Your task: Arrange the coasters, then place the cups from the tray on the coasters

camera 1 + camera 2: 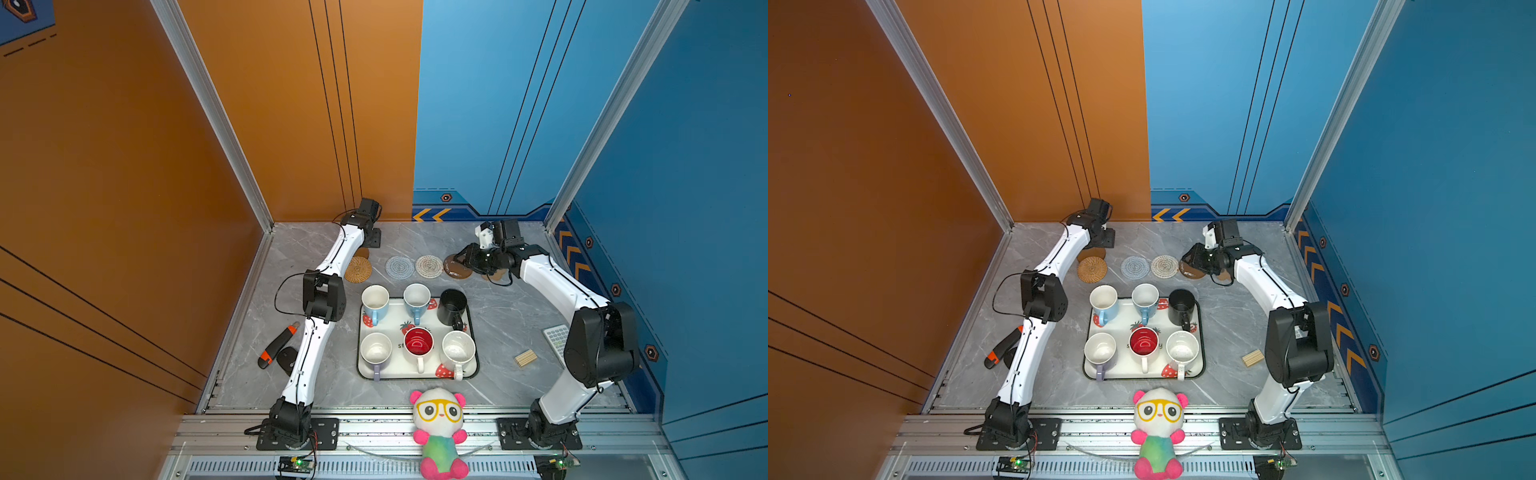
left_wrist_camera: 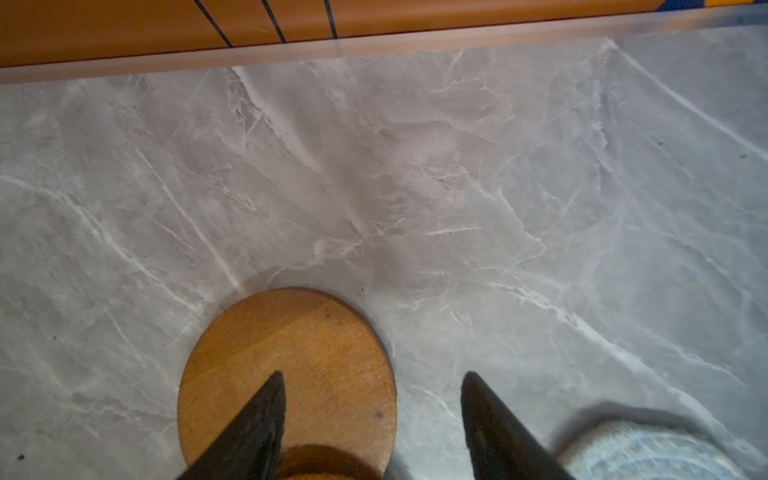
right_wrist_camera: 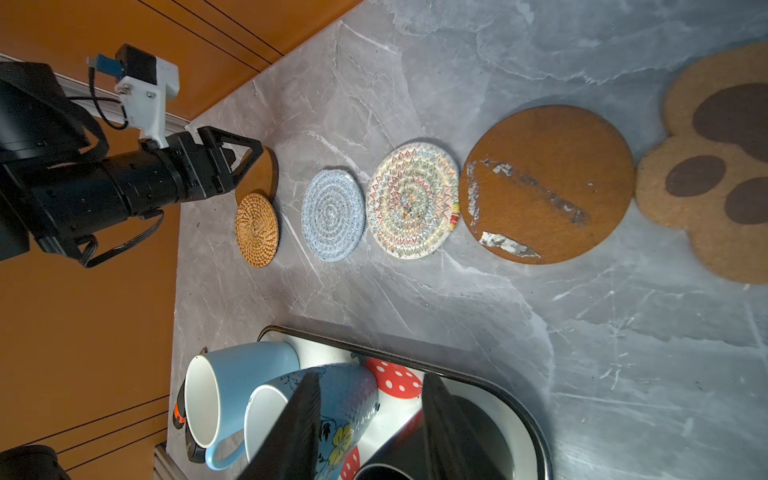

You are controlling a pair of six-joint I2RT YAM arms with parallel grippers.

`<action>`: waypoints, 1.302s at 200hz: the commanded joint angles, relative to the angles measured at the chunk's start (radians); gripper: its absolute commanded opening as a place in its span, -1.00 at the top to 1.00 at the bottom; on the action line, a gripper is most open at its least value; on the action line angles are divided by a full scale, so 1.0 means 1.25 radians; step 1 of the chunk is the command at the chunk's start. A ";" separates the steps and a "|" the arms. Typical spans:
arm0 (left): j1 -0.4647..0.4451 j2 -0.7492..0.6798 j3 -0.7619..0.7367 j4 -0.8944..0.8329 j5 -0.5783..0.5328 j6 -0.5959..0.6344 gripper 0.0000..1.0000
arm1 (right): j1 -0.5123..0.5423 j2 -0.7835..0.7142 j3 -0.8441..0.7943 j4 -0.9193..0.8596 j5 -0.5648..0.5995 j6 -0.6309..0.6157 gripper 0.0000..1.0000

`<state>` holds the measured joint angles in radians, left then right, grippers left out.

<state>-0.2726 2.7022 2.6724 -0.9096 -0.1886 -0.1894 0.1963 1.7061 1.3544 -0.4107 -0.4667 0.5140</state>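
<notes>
up close, the left gripper (image 2: 372, 376) has its two fingers spread wide with nothing between them. one finger hangs over a plain wooden disc (image 2: 291, 353) that lies flat on the grey marble table (image 2: 457, 187) near the orange wall; whether it touches the disc cannot be told. the right gripper (image 3: 370, 376) likewise has its fingers parted and empty, well above the right end of the coaster row in both top views.

outward from there, the other coasters lie in a line beyond the tray (image 1: 432, 370): rattan round (image 3: 257, 229) just beside the plain disc, grey-blue crochet round (image 3: 332, 214), beige crochet round (image 3: 415, 199), a scuffed brown disc (image 3: 548, 183) and the paw-print mat (image 3: 715, 174) just beside it.

all six cups stand upright on the tray. the far row is a light blue mug (image 1: 375, 301), a second light blue mug (image 1: 417, 298) and the black mug (image 1: 452, 305). the near row is the lavender mug (image 1: 376, 349), the red-inside mug (image 1: 418, 341) and the speckled mug (image 1: 458, 351).
</notes>
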 commanded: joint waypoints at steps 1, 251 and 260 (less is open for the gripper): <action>-0.013 0.031 0.022 -0.004 -0.042 0.037 -0.40 | -0.003 -0.001 -0.009 -0.016 0.013 -0.005 0.21; 0.036 -0.062 -0.238 -0.044 -0.065 -0.005 -0.15 | 0.013 0.001 -0.015 0.018 -0.026 0.019 0.19; 0.039 -0.069 -0.249 -0.044 -0.062 -0.010 -0.13 | 0.014 -0.001 -0.015 0.019 -0.029 0.019 0.18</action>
<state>-0.2501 2.6266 2.4214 -0.8616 -0.2840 -0.1547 0.2081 1.7061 1.3422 -0.4004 -0.4767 0.5255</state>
